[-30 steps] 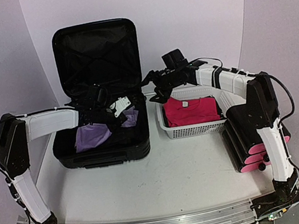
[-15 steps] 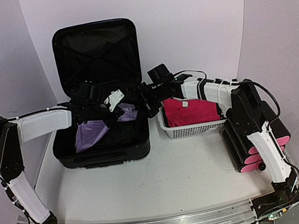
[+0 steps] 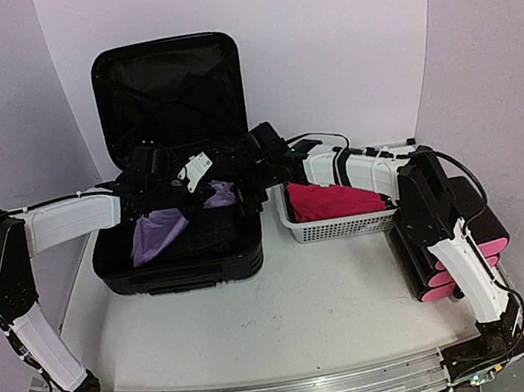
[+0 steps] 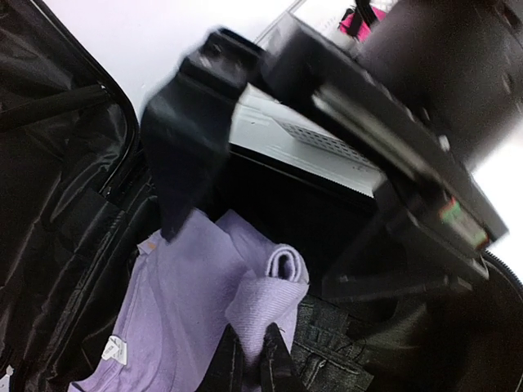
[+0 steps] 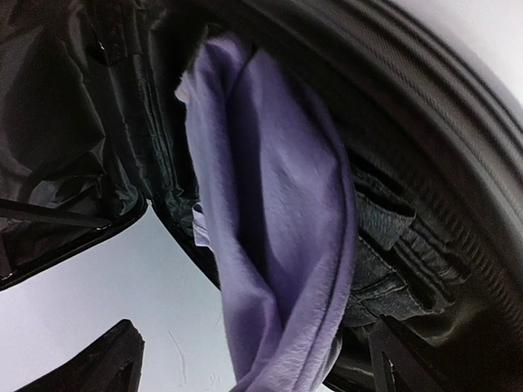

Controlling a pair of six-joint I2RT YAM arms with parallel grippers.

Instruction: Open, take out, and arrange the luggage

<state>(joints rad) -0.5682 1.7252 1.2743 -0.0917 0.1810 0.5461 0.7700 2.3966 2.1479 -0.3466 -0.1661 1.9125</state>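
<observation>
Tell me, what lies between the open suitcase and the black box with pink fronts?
A white basket holding a red garment; the top view shows it.

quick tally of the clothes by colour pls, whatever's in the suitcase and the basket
lilac garment: 1, in the luggage
dark grey denim: 1, in the luggage
pink-red garment: 1, in the white basket
total: 3 visible
</observation>
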